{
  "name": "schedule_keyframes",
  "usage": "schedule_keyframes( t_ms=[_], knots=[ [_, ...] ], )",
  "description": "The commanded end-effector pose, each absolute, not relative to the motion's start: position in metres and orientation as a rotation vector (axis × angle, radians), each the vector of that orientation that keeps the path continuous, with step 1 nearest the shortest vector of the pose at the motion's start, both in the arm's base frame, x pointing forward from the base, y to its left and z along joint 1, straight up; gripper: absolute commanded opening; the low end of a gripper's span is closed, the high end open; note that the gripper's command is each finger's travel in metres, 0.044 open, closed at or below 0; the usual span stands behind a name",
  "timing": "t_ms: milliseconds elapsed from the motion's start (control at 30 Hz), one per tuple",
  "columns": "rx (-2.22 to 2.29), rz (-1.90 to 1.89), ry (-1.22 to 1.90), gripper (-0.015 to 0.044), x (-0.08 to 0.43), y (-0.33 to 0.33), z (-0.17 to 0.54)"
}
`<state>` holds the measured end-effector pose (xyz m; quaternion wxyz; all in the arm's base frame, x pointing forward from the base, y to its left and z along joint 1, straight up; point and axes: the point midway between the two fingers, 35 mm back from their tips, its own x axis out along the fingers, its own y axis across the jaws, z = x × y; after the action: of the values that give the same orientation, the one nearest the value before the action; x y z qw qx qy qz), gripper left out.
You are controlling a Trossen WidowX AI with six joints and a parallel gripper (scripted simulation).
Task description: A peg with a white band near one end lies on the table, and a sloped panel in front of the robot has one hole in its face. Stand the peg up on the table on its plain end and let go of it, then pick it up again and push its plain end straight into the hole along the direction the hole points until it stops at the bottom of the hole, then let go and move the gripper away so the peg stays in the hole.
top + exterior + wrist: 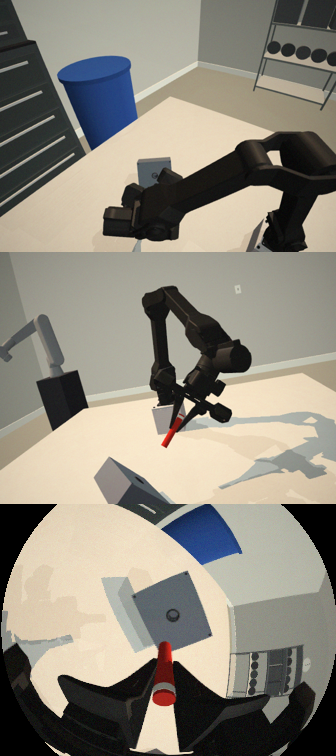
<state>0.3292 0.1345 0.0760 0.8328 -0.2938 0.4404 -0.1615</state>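
Note:
My gripper (174, 430) (164, 664) is shut on the red peg (170, 436) (164, 671) and holds it clear of the table, tilted. The peg's plain end points down and away from the fingers, and its white-banded end is up between them. In the top view the arm hides the fingertips and the peg. The grey sloped panel (143, 170) (115, 478) (195, 596) stands apart from the peg. Its round hole (154, 175) (139, 479) (172, 615) is empty. In the wrist view the plain end appears just below the panel's lower edge, under the hole.
The pale table (168, 130) (108, 431) (65, 549) bears the panel and the arm's shadow. A blue barrel (103, 103) stands beyond the table edge, next to dark drawers (24, 89). A shelf rack (293, 94) and a second grey arm (48, 338) on a black stand are away from the table.

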Motion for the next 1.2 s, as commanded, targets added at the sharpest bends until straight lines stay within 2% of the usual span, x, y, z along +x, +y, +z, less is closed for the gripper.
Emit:
schedule_keyframes(
  t_ms=[0,1167],
  knots=[
    [-0.639,-0.345,0.925,0.0000,0.335,0.134,0.074],
    [-0.703,-0.377,0.861,0.0000,0.375,0.110,0.052]
  ],
)
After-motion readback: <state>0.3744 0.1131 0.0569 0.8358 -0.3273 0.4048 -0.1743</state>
